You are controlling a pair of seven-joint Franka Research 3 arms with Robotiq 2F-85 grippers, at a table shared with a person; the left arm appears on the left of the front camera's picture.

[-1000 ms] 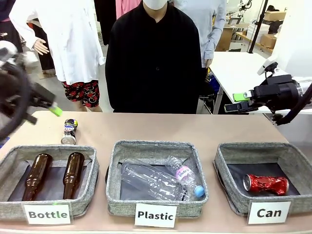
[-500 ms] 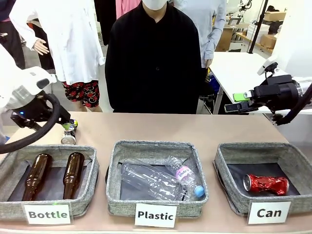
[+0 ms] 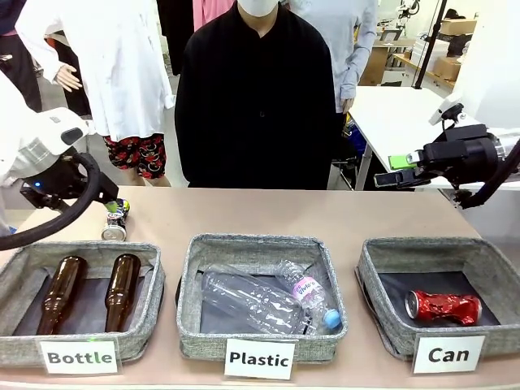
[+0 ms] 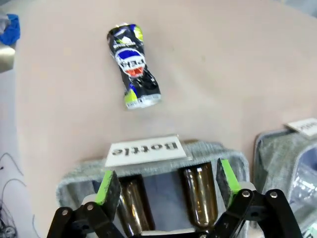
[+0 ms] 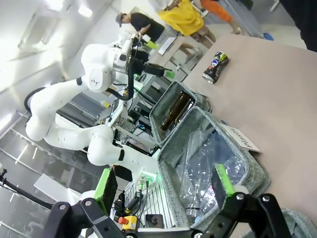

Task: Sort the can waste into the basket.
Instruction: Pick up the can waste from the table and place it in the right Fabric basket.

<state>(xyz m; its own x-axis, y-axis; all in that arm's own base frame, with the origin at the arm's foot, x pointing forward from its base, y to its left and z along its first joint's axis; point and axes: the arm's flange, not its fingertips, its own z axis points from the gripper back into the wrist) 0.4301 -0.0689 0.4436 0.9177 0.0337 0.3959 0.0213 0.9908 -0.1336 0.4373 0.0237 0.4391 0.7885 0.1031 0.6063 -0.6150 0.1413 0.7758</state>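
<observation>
White rectangular label (image 3: 79, 357) on the grey woven bin (image 3: 16, 272) holding brown bottles reads "Bottle" (seen upside down from the left wrist). The middle grey bin's (image 3: 188, 268) label (image 3: 259, 358) reads "Plastic". The right grey woven basket (image 3: 372, 276) wears "Can" (image 3: 448, 354). Print on the dark crushed can (image 4: 132, 66) is too distorted to read surely.

This is a robot lab or research workspace set up for a sorting trial. On the tan table (image 3: 268, 213) stand three grey bins with printed labels: "Bottle" (image 3: 79, 357) on the left, "Plastic" (image 3: 259, 358) in the middle, "Can" (image 3: 448, 354) on the right. Behind the far edge are a white worktable (image 3: 398, 114) and cardboard boxes (image 3: 457, 27).
</observation>
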